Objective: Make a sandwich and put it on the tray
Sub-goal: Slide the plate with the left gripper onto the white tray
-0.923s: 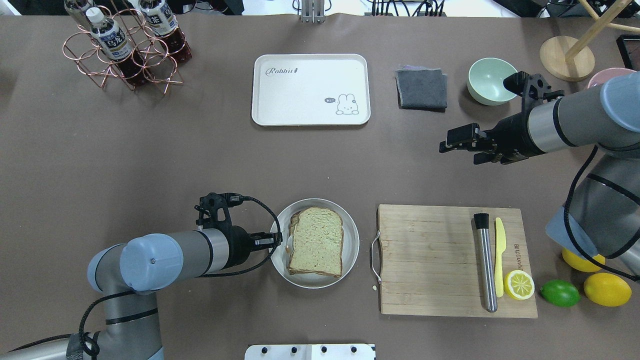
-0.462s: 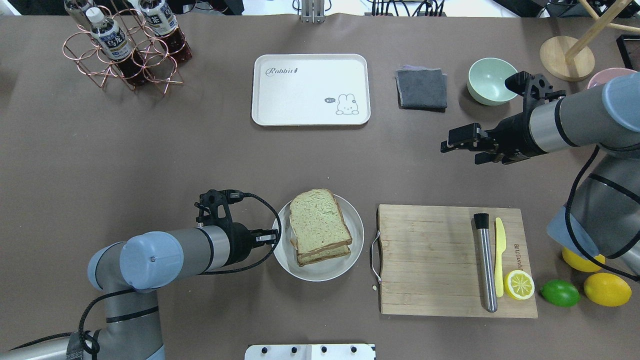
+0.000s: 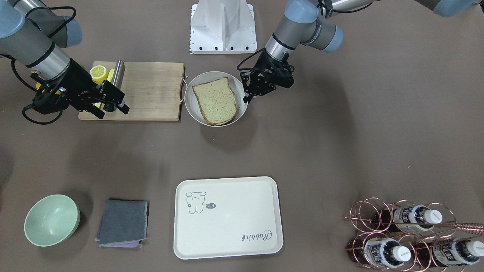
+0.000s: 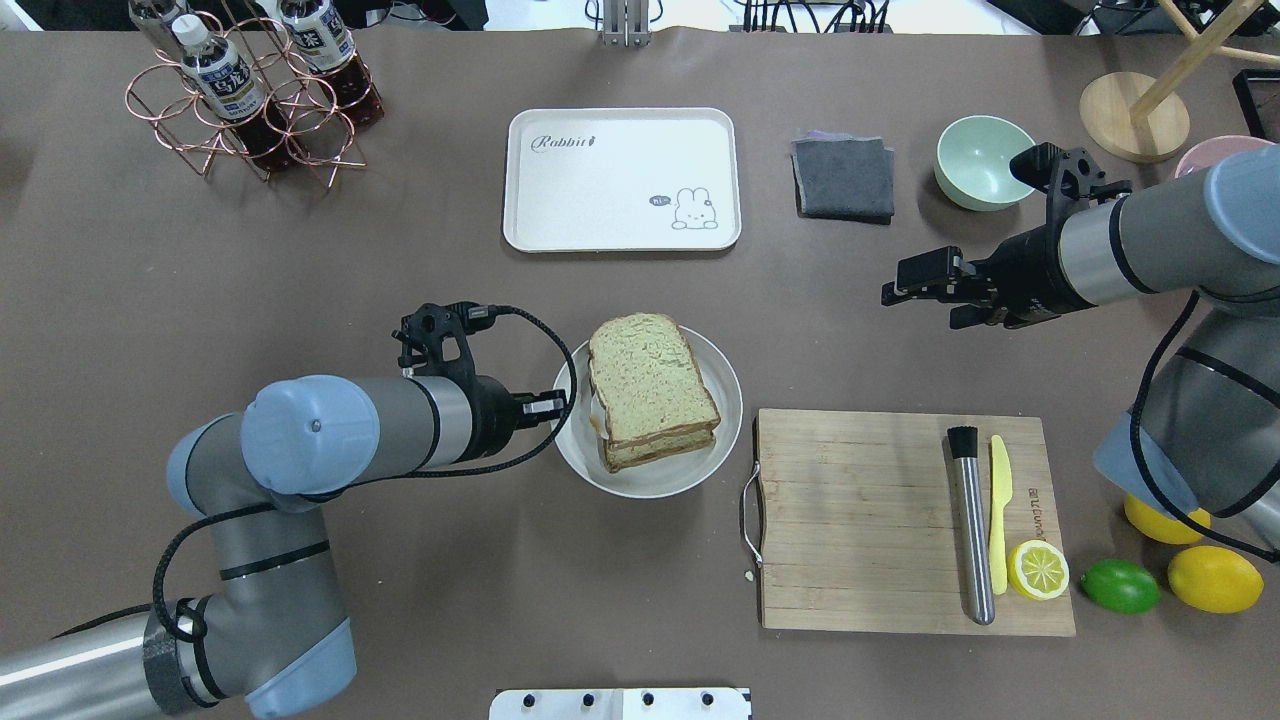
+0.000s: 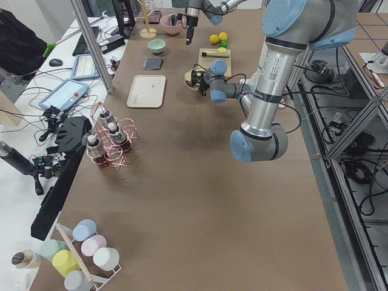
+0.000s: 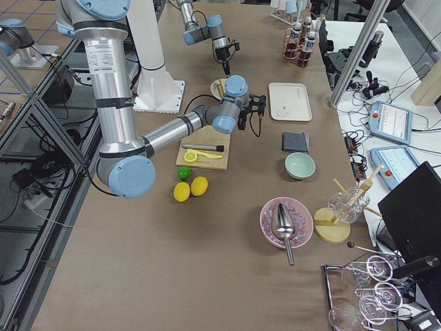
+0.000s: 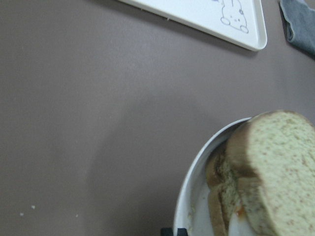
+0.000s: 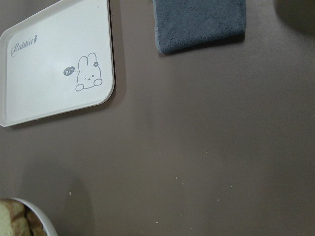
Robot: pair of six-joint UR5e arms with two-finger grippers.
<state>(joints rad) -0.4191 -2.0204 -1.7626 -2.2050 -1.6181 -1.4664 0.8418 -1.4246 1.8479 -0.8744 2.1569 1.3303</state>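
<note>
The left gripper (image 3: 248,96) is pinching the rim of the plate (image 3: 192,108), with the sandwich (image 3: 215,100) sitting on top. The tray (image 3: 234,211) is lying well apart.

Long brown-covered table (image 5: 182,200) flanked by aluminium frame posts (image 5: 92,45) and cluttered white side bench (image 5: 24,133), above terracotta floor tiles (image 6: 34,8).

Only legible stuff: cursive "Rabbit" on the big cream rectangular tray (image 4: 620,190), plus a tiny "hi" bubble there. Labels on the dark plastic bottles (image 4: 222,82) are too small to read.

Left tool (image 4: 556,407) clamped low; right tool (image 4: 918,300) spread, held aloft.
</note>
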